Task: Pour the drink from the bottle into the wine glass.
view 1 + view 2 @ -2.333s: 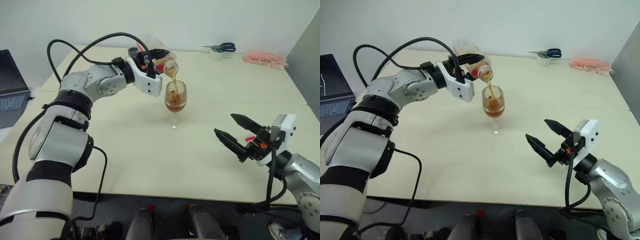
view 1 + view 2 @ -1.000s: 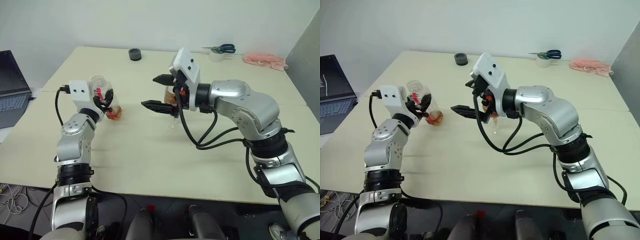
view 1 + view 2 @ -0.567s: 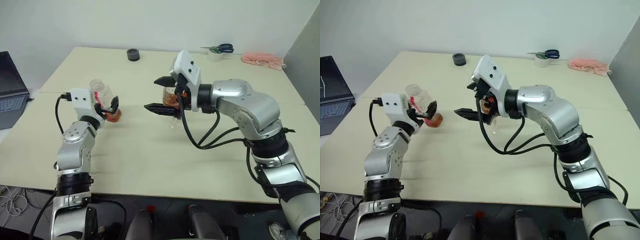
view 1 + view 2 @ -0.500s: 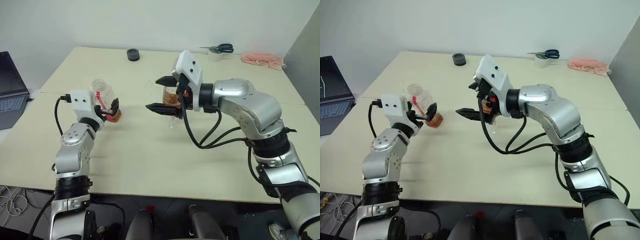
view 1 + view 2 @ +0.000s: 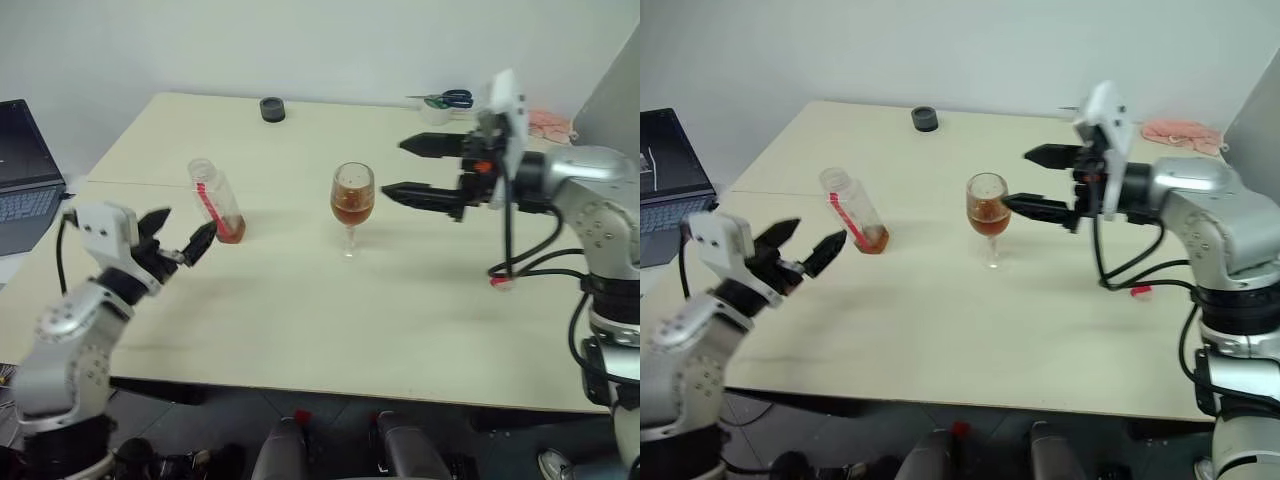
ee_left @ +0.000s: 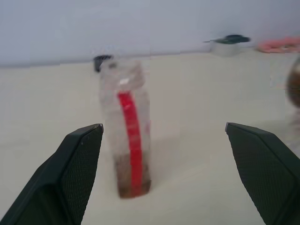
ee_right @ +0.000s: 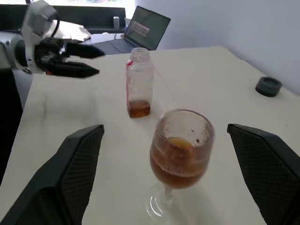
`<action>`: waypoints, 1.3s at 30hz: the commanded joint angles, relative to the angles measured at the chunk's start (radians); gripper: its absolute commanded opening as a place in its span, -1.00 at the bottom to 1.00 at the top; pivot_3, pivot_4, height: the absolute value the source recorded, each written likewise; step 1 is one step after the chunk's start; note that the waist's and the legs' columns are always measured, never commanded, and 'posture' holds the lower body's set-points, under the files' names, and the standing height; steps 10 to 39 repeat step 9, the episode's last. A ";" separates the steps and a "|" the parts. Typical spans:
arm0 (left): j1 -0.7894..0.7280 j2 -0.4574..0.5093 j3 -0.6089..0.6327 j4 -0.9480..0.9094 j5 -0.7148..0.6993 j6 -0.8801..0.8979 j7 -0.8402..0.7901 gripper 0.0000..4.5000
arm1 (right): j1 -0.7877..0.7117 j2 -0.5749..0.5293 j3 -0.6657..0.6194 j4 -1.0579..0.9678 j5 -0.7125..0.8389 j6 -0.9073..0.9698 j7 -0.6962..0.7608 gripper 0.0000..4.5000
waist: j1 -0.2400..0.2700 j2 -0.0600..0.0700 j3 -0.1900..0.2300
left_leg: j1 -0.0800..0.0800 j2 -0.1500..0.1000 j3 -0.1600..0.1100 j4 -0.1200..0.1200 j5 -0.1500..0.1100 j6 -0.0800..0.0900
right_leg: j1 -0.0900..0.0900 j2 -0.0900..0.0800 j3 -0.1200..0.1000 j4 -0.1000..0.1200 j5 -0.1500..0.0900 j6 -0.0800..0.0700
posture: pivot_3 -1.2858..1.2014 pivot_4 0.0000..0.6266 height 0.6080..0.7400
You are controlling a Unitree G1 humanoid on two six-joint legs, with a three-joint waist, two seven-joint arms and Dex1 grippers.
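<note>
The bottle stands upright and uncapped on the table, left of centre, with a little amber drink at its bottom. The wine glass stands mid-table, its bowl about half full of the drink. My left gripper is open, just short of the bottle on the near-left side and not touching it. To the right of the glass and level with its bowl, my right gripper hangs open and apart from it.
A black round cap-like piece lies at the table's far edge. Scissors on a white roll and a pink cloth are at the far right. A laptop sits off the left side. A small red-and-white cap lies at the right.
My left gripper opened, let go of the bottle and drew back toward me. The bottle now stands alone. My right gripper swung to the right, away from the glass.
</note>
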 commanded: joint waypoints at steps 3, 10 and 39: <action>-0.108 0.117 0.006 -0.047 -0.140 0.103 -0.100 0.99 | 0.078 -0.042 -0.126 -0.006 0.045 -0.087 0.057 1.00 | -0.005 0.001 0.001 | 0.000 0.000 0.002 -0.001 0.000 0.000 | 0.000 0.000 0.002 -0.002 0.000 0.000 | 0.03 -0.52 1.00; -0.159 0.146 -0.024 -0.013 -0.161 0.119 -0.148 0.99 | 0.137 -0.028 -0.135 -0.024 0.061 -0.131 0.070 1.00 | -0.017 0.001 0.001 | 0.001 0.002 0.003 -0.001 0.000 0.000 | 0.000 0.001 0.002 -0.002 0.000 0.000 | 0.03 -0.52 1.00; -0.159 0.146 -0.024 -0.013 -0.161 0.119 -0.148 0.99 | 0.137 -0.028 -0.135 -0.024 0.061 -0.131 0.070 1.00 | -0.017 0.001 0.001 | 0.001 0.002 0.003 -0.001 0.000 0.000 | 0.000 0.001 0.002 -0.002 0.000 0.000 | 0.03 -0.52 1.00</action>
